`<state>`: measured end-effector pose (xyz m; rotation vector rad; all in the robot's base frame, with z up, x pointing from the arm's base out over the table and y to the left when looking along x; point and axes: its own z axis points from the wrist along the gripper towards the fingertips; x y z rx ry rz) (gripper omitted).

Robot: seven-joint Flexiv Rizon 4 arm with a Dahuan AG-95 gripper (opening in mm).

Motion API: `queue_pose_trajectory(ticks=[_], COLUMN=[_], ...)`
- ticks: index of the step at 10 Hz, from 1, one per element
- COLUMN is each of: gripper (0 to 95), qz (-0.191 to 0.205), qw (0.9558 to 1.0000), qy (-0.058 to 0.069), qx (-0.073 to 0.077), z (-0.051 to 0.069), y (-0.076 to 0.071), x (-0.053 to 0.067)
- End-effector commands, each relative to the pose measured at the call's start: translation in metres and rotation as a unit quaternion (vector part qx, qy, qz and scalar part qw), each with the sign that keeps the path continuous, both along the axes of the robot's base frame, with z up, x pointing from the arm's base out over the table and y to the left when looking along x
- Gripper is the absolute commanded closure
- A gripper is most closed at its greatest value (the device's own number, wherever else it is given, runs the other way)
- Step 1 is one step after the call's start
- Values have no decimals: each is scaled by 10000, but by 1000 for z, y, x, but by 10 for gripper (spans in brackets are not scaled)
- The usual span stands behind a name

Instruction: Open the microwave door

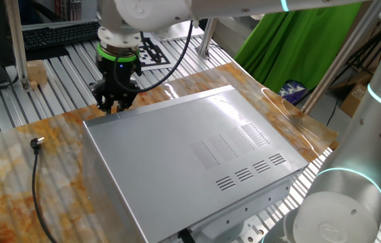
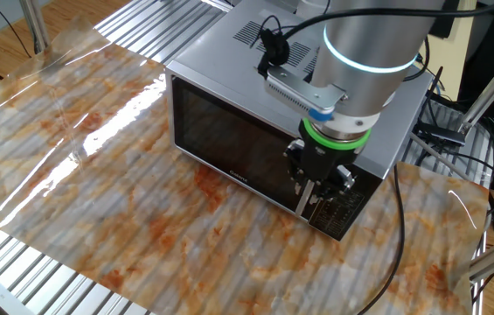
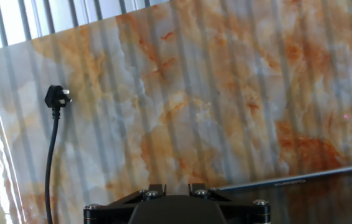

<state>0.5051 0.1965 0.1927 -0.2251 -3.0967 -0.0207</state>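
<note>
The microwave door (image 2: 229,140) is the dark glass face of the silver microwave (image 1: 177,155) and lies flush with the box. In one fixed view only its thin top rim (image 1: 170,101) shows. In the hand view its rim and dark face (image 3: 300,193) sit at the lower right. My gripper (image 2: 320,185) hangs in front of the door's right end, by the light vertical handle strip (image 2: 302,199) and the control panel (image 2: 343,210). Its fingers are nearly closed and hold nothing. It also shows at the box's far left corner (image 1: 114,102).
A black power plug (image 1: 37,142) with its cable lies on the marbled table sheet left of the microwave, also in the hand view (image 3: 56,96). My arm's lower part stands at the right. A green cloth (image 1: 278,40) hangs behind.
</note>
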Motion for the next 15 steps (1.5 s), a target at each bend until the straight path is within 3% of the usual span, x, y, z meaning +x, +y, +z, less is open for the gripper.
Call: queue_pose_trajectory(ticks=[1,11,12,15], gripper=[570,570,760,760], qz=[64,107,147,160], qw=[10000,9999,9999,9999], qy=[56,58,58,59], qx=[15,10,12,1], z=[3,-1,0,2], y=[-1,3,2,1], x=[-5,-27,-27,-28])
